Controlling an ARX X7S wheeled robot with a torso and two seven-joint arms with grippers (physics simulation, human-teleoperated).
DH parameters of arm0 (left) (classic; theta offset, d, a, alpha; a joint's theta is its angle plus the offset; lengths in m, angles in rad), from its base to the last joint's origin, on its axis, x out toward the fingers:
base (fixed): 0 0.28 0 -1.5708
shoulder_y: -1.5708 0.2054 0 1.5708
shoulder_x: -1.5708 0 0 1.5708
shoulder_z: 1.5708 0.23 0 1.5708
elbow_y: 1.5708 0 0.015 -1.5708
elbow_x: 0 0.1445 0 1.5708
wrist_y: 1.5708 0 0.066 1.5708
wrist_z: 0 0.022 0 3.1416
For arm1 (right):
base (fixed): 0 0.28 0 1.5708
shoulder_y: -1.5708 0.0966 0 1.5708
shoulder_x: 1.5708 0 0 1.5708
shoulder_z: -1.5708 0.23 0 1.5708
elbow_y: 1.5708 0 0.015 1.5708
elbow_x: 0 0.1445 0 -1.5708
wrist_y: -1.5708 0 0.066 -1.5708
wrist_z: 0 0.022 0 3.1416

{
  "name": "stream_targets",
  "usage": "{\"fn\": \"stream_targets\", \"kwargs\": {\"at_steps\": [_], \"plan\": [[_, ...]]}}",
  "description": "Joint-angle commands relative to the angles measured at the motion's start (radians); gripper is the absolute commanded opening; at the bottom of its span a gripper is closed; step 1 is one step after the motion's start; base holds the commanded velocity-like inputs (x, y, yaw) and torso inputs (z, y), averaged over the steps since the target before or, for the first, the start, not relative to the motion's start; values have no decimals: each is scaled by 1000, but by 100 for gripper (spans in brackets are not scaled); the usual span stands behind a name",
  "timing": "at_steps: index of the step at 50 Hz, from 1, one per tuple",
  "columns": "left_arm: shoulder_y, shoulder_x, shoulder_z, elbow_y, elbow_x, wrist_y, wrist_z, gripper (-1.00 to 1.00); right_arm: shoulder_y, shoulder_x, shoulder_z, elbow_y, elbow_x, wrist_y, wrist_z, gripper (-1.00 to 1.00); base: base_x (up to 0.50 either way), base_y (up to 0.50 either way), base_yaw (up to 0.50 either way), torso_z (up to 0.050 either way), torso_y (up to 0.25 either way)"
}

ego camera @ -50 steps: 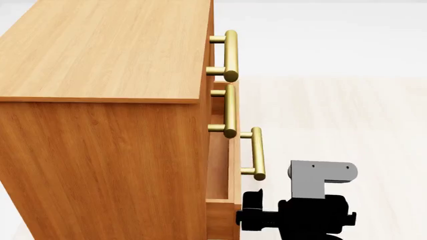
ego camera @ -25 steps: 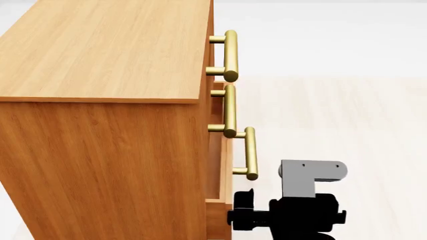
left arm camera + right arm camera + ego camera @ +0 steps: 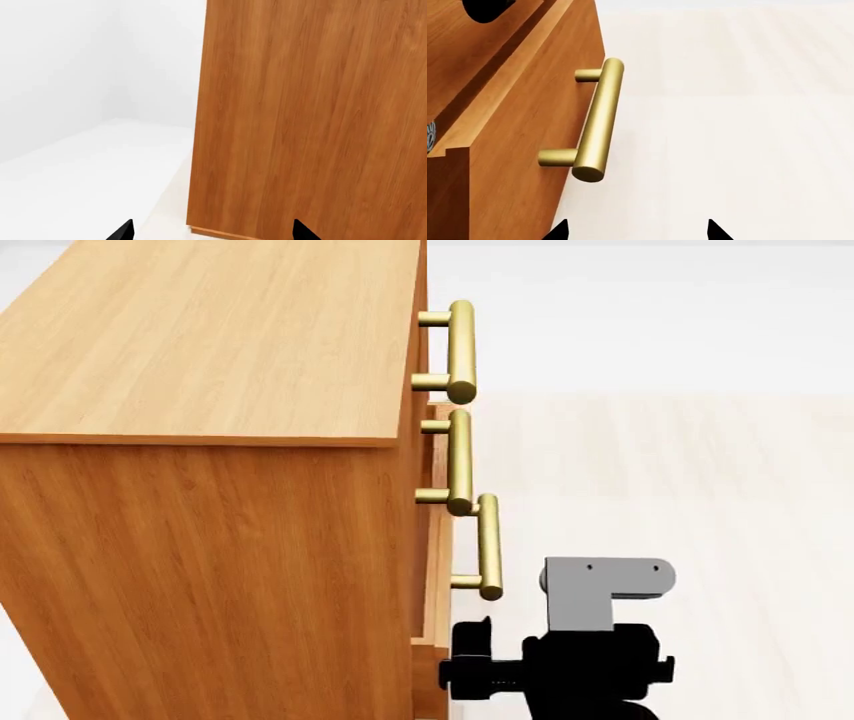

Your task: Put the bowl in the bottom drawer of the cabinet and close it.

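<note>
Orange-brown cabinet (image 3: 307,115) side close ahead of left gripper (image 3: 212,233), fingers apart, idle, gripping nothing.

From the head: bottom drawer (image 3: 438,570) barely ajar.

At right wrist: right gripper (image 3: 637,231) spread beside the brass handle (image 3: 597,120), apparently for pushing shut; grey sliver inside, probably the bowl (image 3: 430,136).

One cabinet (image 3: 200,490) stands in view, with three brass bar handles (image 3: 461,338) down its front, and one robot arm (image 3: 574,660) beside it

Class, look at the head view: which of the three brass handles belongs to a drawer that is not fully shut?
The lowest handle: it juts further out than the two above, and the bottom drawer shows a gap behind its front.
</note>
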Motion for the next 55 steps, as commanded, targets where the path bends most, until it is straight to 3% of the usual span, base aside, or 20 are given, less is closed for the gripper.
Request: {"fn": "stream_targets", "kwargs": {"at_steps": [1,55], "plan": [[4,-13,-4,40,-7,-29,-15,100,9,-7,-22,20,25,-13,-6,100,0,0,0,0,0],[-2,2,3,-18,-3,18,-2,100,6,3,-124,42,111,-97,-53,100,0,0,0,0,0]]}}
